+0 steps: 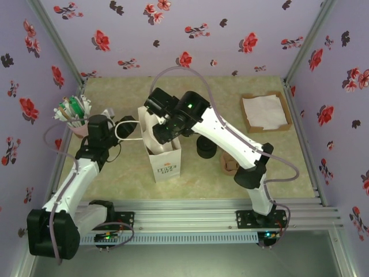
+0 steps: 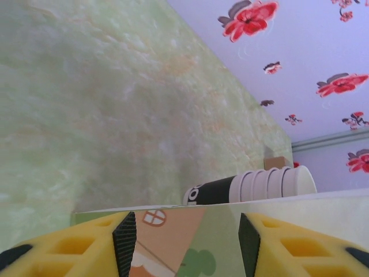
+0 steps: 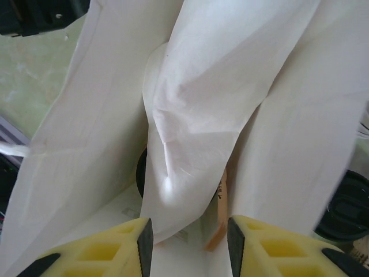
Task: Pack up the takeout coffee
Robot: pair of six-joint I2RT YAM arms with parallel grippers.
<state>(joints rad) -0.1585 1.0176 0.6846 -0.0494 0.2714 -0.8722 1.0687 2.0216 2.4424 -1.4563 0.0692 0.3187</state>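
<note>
The white paper bag [image 1: 167, 161] stands upright mid-table with its mouth open. My right gripper [image 1: 163, 131] hangs in that mouth, and in the right wrist view it [image 3: 187, 242] is open above a crumpled white napkin [image 3: 202, 115] inside the bag [image 3: 86, 144]. A dark round edge [image 3: 140, 173] shows behind the napkin at the bag's bottom; it looks like the takeout coffee's lid, mostly hidden. My left gripper [image 1: 109, 130] is at the bag's left side by the handle loop [image 1: 124, 130]. It [image 2: 187, 242] is open, with the bag's printed face [image 2: 167, 231] between its fingers, unpinched.
A stack of nested cups [image 2: 253, 186] stands upright beyond the bag. A stack of black lids [image 1: 206, 147] and a brown object [image 1: 230, 164] sit right of the bag. A cardboard tray of napkins [image 1: 278, 124] is at back right, a cup of straws [image 1: 75, 112] at back left.
</note>
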